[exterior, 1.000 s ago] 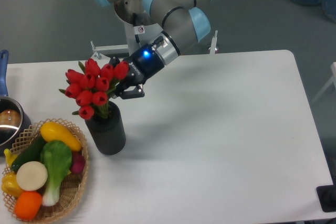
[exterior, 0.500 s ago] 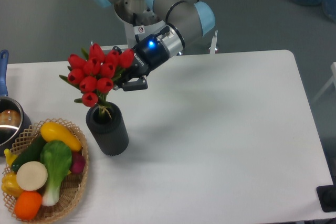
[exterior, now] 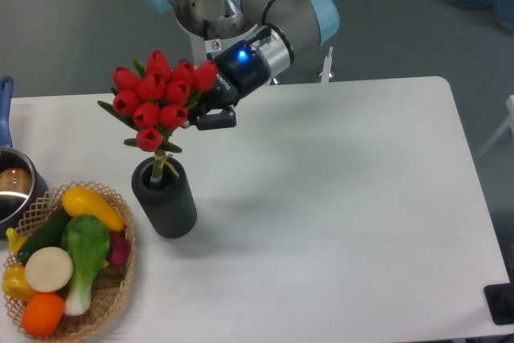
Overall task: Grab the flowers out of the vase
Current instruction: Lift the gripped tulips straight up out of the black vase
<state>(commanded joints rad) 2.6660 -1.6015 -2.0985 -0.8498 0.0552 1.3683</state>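
A bunch of red tulip flowers (exterior: 157,98) with green leaves hangs above the dark cylindrical vase (exterior: 165,198), which stands on the white table at the left. The tied stem ends still dip into the vase's mouth. My gripper (exterior: 201,114) comes in from the upper right and is shut on the right side of the bunch, just under the buds. Its fingertips are partly hidden by the blooms and leaves.
A woven basket (exterior: 116,291) of colourful vegetables sits at the front left, close beside the vase. A steel pot (exterior: 14,190) with a blue handle is at the left edge. The white table (exterior: 337,214) stretches to the right.
My gripper has risen and shifted slightly right with the flowers. The bunch has lifted from sitting deep in the vase until only the stem ends remain in its mouth.
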